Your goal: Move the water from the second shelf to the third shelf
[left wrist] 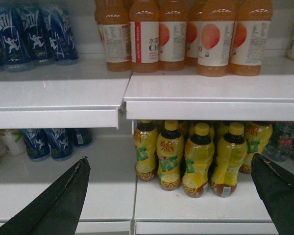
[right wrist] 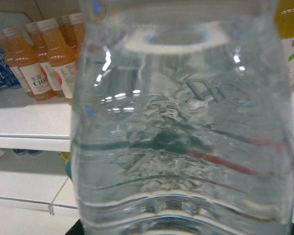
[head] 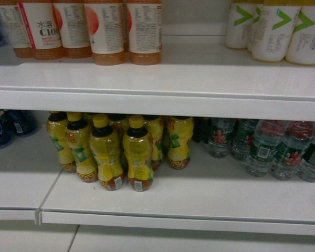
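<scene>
The left gripper [left wrist: 169, 196] hangs wide open with nothing in it, its two dark fingers [left wrist: 59, 200] spread before the lower shelf [left wrist: 196, 208]. The right gripper's own jaws barely show at the bottom corners of its wrist view, so I cannot tell their state; the water bottle [right wrist: 186, 137] fills that view, clear and ribbed, very close to the camera, in front of the upper shelf edge [right wrist: 29, 139]. Bare white board lies along the front of the upper shelf [head: 199, 73]. Yellow drink bottles [head: 121, 152] cluster below, more water bottles [head: 273, 147] to their right. Orange bottles [left wrist: 186, 34] above read "C100".
</scene>
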You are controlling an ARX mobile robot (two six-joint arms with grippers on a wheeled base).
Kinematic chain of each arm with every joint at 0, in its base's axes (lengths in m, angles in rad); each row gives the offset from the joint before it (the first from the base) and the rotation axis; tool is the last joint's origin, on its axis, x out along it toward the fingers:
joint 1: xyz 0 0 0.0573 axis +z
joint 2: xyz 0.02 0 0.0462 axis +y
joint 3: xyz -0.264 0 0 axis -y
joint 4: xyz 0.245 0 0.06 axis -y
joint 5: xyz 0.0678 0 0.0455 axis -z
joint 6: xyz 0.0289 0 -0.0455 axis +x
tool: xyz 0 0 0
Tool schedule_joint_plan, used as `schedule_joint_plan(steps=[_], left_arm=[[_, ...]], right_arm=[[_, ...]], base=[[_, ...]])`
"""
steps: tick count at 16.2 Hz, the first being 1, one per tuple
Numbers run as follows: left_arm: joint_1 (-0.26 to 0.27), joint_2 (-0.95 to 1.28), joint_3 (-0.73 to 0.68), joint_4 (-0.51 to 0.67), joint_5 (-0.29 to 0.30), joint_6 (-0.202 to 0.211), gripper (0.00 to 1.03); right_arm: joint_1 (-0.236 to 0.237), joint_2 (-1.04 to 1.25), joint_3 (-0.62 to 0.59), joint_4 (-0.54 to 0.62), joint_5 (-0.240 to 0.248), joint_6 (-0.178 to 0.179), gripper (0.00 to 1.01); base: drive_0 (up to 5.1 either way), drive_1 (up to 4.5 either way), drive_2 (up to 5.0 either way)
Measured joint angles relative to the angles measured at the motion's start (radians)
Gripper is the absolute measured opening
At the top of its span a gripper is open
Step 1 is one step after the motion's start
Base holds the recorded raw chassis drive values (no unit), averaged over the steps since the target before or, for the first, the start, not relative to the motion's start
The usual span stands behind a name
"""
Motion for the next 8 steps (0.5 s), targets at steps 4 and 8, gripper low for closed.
schedule_joint_plan(steps=[4, 8], left_arm=[[0.0, 0.0, 0.0, -0.001, 0.0, 0.0, 0.98], [0.0, 0.0, 0.0, -0.002, 0.0, 0.0, 0.98]], right_arm=[[0.0, 0.0, 0.0, -0.004, 0.0, 0.0, 0.43], [0.0, 0.0, 0.0, 0.0, 0.0, 0.0, 0.43]], base=[[-4.5, 2.33, 2.3], [-4.6, 2.23, 2.2]])
